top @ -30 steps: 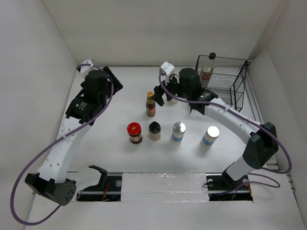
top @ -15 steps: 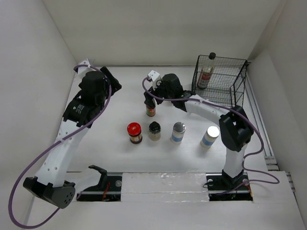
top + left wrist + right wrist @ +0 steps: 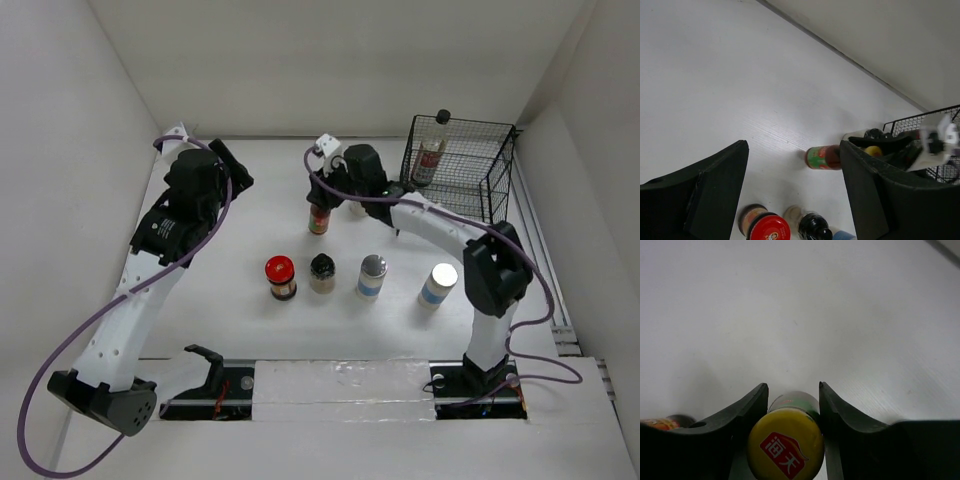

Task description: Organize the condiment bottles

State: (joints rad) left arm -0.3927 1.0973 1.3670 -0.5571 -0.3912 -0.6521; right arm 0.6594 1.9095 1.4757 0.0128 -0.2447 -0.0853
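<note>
Right gripper [image 3: 792, 390] has shifted left and closed from wide apart onto the yellow-capped sauce bottle [image 3: 786, 444], which is clamped between its fingers just off the surface; grasp looks made, lift just begun; left gripper [image 3: 794, 147] apart, empty.

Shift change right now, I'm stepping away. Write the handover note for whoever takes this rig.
Left pincer: open, holding nothing.
Right pincer: closed on the yellow-capped bottle, upright behind the row.
Done: one tall bottle stands in the basket.
Left: the gripped bottle, a cream bottle beside it, and the front row: red-lidded jar, black-capped jar, two shakers.
</note>
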